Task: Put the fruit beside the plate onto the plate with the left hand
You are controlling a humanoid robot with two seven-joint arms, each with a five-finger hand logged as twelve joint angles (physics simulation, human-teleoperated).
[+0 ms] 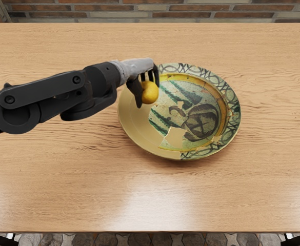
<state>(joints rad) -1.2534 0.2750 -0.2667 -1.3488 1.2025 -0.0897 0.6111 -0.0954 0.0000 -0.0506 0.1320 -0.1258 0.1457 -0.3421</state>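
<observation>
Yellow lemon (pixel 150 93) sits grasped in the left hand (pixel 141 78), fingers curled over it, above the left rim of the patterned plate (pixel 137 121). The plate's centre lies beyond the hand, toward the bench's (pixel 62 177) right edge. Release judged not yet made.

The fruit (pixel 150 93) is yellow, the plate (pixel 137 122) ochre with dark green looping bands, the table (pixel 139 189) pale woodgrain.

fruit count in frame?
1. The yellow fruit is in the left hand, fingers curled round it, over the plate's left side. None elsewhere on the table, though the arm could hide something beneath it.
</observation>
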